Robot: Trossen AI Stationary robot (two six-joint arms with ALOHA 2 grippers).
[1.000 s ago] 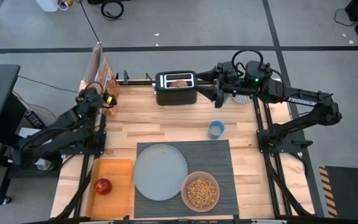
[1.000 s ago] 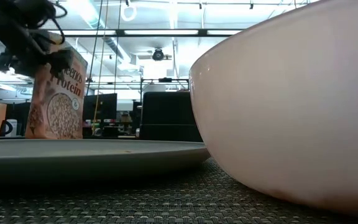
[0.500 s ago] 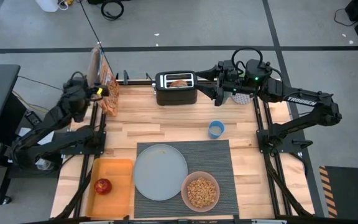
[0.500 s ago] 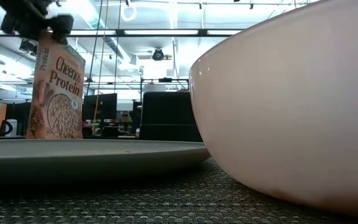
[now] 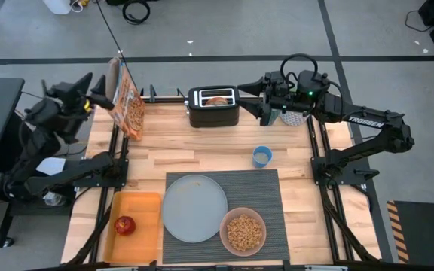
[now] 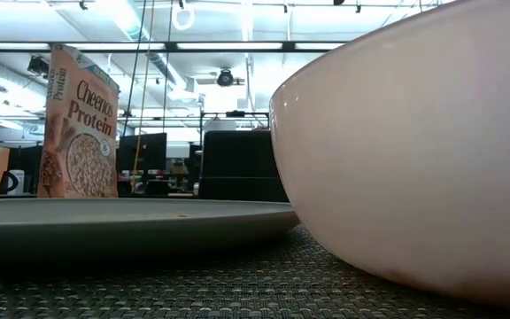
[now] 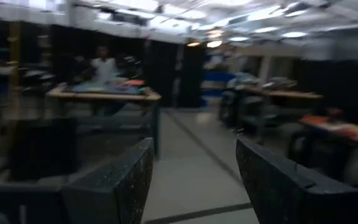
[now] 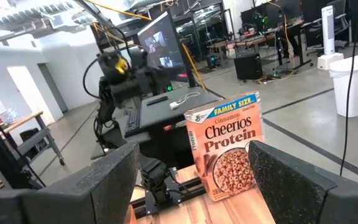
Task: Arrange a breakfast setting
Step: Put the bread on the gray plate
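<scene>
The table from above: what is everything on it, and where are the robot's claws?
placemat: one, dark striped, near middle of the table
plate: one, grey, on the placemat's left part
bowl: one, pinkish, on the placemat right of the plate
cereal: brown, filling the bowl
tray: one, orange, left of the placemat
apple: one, red, on the tray
cup: one, blue, just beyond the placemat
toaster: one, black, far edge, something brown in its slot
cereal box: one, orange, upright at the far left corner
left claw: open, off the table left of the box
right claw: open, right of the toaster
</scene>
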